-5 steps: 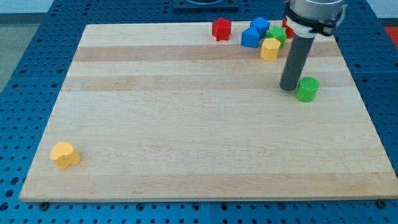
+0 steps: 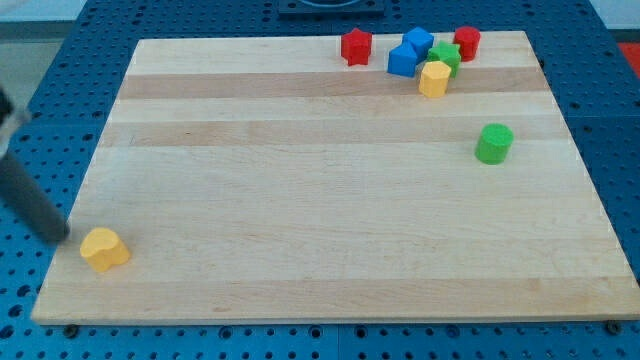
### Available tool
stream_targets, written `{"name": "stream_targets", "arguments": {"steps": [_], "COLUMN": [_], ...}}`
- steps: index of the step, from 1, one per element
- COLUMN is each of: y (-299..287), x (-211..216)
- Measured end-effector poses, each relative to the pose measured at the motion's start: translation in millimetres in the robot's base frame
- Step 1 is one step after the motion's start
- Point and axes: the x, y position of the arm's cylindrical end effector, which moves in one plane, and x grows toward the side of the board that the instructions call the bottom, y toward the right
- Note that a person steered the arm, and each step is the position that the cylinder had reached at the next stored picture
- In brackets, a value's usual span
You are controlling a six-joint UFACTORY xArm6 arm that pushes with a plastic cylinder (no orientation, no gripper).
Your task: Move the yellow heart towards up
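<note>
Though apart, yellow heart (image 2: 104, 248) right of my tip (image 2: 60, 238)

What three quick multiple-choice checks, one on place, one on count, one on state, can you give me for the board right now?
1. Where is my tip?
A. just to the view's left of the yellow heart
B. beside the green block
C. among the top cluster

2. How many red blocks are on the board?
A. one
B. two
C. three

3. How does the yellow heart lie?
A. alone near the bottom-left corner
B. against a blue block
C. off the board

Answers:
1 A, the rod ends beside the heart's left edge.
2 B, a red star and a red block sit at the top.
3 A, nothing else lies near it.
</note>
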Motion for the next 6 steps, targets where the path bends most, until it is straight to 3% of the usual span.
{"name": "stream_targets", "arguments": {"steps": [1, 2, 3, 4, 5, 6], "y": [58.7, 66.2, 51.8, 27.8, -9.7, 19.2], "x": [13.9, -46.2, -40.4, -6.9, -36.8, -65.4]}}
